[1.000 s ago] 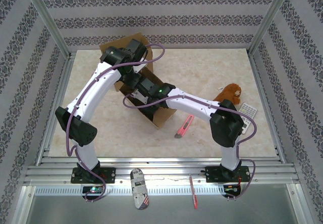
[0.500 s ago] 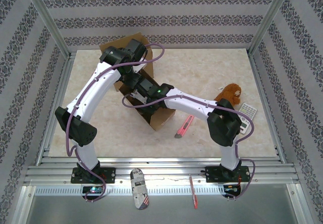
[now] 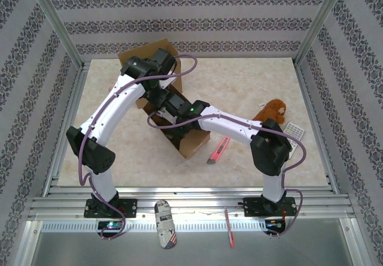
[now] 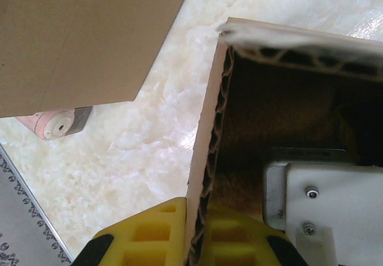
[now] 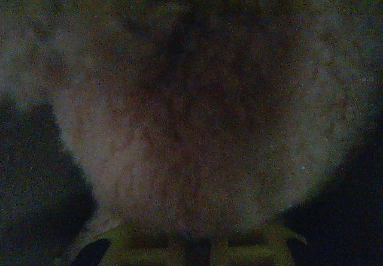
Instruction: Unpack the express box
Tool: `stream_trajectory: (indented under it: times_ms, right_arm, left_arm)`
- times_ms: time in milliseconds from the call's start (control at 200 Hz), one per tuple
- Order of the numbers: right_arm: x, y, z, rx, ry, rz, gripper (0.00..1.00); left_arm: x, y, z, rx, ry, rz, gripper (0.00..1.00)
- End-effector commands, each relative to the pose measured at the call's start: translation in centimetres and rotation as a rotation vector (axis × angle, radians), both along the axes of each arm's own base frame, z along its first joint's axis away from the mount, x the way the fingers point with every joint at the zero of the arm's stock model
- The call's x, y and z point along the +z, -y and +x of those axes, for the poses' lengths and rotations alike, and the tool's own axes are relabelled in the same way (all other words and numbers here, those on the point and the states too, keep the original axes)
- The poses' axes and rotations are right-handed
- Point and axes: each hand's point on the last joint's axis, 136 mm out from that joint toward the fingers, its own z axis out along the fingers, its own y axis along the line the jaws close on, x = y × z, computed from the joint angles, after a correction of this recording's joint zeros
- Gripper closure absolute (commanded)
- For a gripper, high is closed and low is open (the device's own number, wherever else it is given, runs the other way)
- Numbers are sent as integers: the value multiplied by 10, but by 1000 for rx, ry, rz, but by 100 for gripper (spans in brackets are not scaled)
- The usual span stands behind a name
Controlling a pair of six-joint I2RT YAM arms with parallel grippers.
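Left gripper [image 4: 197,245] pinches the corrugated side wall of the express box [image 4: 206,158]: one yellow finger [image 4: 143,245] outside the wall, the other inside. Right gripper [image 5: 197,242] is down inside the box, pressed together, yellow tips right against a fuzzy brown mass [image 5: 191,116]. That view is dark, so cannot tell if fur is caught between them.

Worktop [image 3: 251,80] is cream marble. Express box [image 3: 194,140] sits open just off the worktop centre toward 9 o'clock, set diagonally, with a flap [image 3: 146,49] sticking out at 11 o'clock. Left arm [image 3: 114,113] reaches the box's 12 o'clock side. Right arm [image 3: 230,122] comes in from 4 o'clock and dips into the opening. In the left wrist view a white-and-metal part of the right arm [image 4: 323,206] sits inside the box, and a pink thing with a round hub [image 4: 57,122] pokes out from under the flap at 9 o'clock.

Brown plush toy [image 3: 275,109] lies at the worktop's 3 o'clock edge, well apart from the box. White keypad device [image 3: 293,133] is just beside the plush at its 4 o'clock, partly hidden by the right arm. Black-and-white printed object [image 3: 163,216] lies on the near rail at 7 o'clock. Pink utility knife [image 3: 219,150] lies near the box at its 4 o'clock. Red pen [image 3: 229,227] is on the rail at 5 o'clock.
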Motion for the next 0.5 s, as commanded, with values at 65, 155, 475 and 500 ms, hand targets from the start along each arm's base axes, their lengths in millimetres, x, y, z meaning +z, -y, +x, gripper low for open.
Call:
stream_trajectory:
  times_ms: [65, 155, 475, 500]
  right_arm:
    - [49, -6, -5, 11, 64, 131, 100]
    - [62, -7, -7, 10, 81, 168, 100]
    - [97, -6, -16, 10, 127, 282, 100]
    - [100, -6, -17, 10, 131, 290, 100]
  left_arm:
    - [-2, -3, 5, 15, 27, 26, 100]
    - [-5, -4, 5, 20, 20, 33, 100]
    - [-13, -8, 7, 32, 6, 52, 100]
    - [-13, -9, 8, 35, 8, 52, 100]
